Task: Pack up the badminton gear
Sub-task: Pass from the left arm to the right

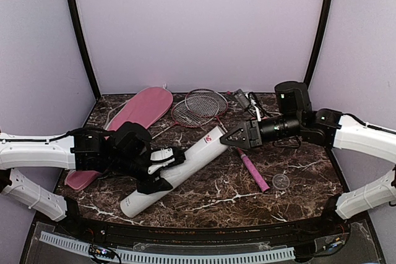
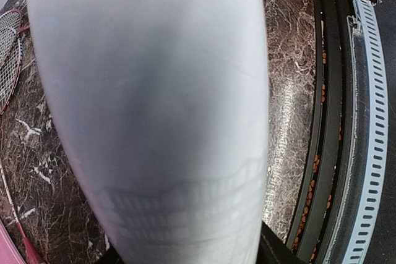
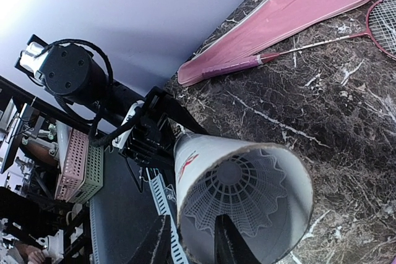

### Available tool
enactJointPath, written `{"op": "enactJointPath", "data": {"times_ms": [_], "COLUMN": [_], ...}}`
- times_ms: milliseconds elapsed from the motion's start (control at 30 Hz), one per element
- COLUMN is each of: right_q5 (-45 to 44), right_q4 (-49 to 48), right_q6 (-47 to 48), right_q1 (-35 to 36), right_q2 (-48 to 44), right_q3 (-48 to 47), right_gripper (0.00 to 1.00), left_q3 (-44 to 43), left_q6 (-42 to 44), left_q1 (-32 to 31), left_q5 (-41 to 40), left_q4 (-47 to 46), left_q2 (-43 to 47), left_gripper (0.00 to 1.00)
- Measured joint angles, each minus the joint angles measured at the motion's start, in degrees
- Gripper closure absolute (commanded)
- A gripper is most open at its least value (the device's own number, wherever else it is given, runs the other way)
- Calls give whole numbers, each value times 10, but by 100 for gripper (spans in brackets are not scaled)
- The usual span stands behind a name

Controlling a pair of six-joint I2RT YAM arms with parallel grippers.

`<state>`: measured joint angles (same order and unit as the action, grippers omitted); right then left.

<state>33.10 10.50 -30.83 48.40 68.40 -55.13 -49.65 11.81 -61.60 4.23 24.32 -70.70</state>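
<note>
Left pincer [image 1: 159,170] was clamped around the white tube [image 1: 201,151] below its middle, the tube running diagonally with its closed end toward the near edge. Right pincer [image 1: 230,140] sat at the tube's open mouth with its fingers [image 3: 232,245] narrowly apart at the rim. I couldn't tell if they pinched anything. A shuttlecock [image 3: 238,197] sat just inside the mouth, skirt outward. Rackets [image 1: 199,106] lay behind the tube and the pink bag [image 1: 141,109] at back left, all on the table [image 1: 303,165].
</note>
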Motion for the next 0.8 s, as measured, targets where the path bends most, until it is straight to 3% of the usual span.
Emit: {"op": "enactJointPath", "data": {"times_ms": [100, 233, 333, 633, 800], "right_q5": [11, 28, 38, 42, 38], "right_q4": [0, -1, -2, -11, -13], "right_q6": [5, 12, 13, 1, -1], "right_q1": [0, 0, 0, 2, 2], "right_q2": [4, 5, 6, 6, 6], "right_q3": [-2, -3, -3, 0, 3], "right_gripper": [91, 100, 100, 100, 100], "left_q3": [0, 0, 0, -46, -83], "left_q6": [2, 4, -1, -23, -26], "left_q1": [-1, -2, -2, -2, -2], "left_q5": [-2, 1, 7, 37, 54], "left_q4": [1, 3, -7, -77, -96], "left_q2": [0, 0, -6, -82, -119], "left_gripper": [50, 25, 14, 10, 26]}}
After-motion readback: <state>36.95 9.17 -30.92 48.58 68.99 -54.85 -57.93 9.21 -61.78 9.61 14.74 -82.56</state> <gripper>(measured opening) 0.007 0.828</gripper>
